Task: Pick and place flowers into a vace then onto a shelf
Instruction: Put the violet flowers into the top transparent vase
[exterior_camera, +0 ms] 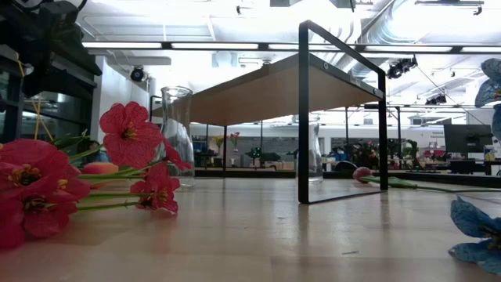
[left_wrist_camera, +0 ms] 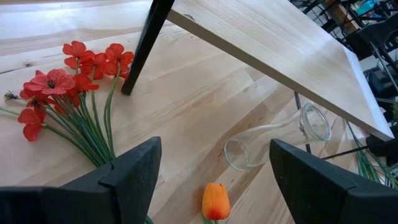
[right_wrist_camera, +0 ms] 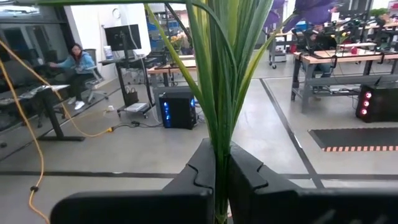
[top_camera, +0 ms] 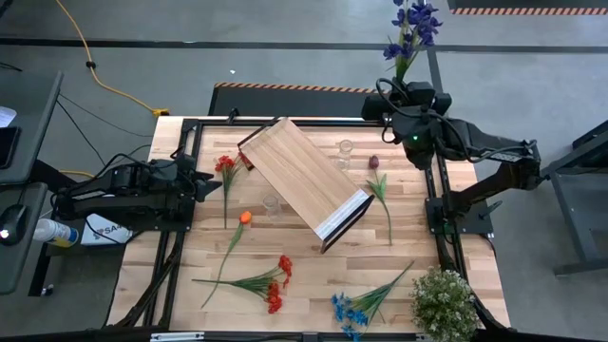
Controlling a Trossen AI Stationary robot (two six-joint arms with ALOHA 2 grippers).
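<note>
Two arms are at work over the worktop (top_camera: 313, 275). Right gripper (right_wrist_camera: 221, 171), at 1 o'clock beyond the far edge, has its jaws closed on the green stems of the purple-blue flowers (top_camera: 410, 28), held upright. Left gripper (left_wrist_camera: 214, 171), at 9 o'clock, has jaws spread wide near the red flowers (left_wrist_camera: 65, 78), the orange tulip (left_wrist_camera: 215, 200) and a clear glass vase (left_wrist_camera: 280, 138). At centre stands the shelf (top_camera: 299, 171); other flowers lie toward 6 o'clock.
</note>
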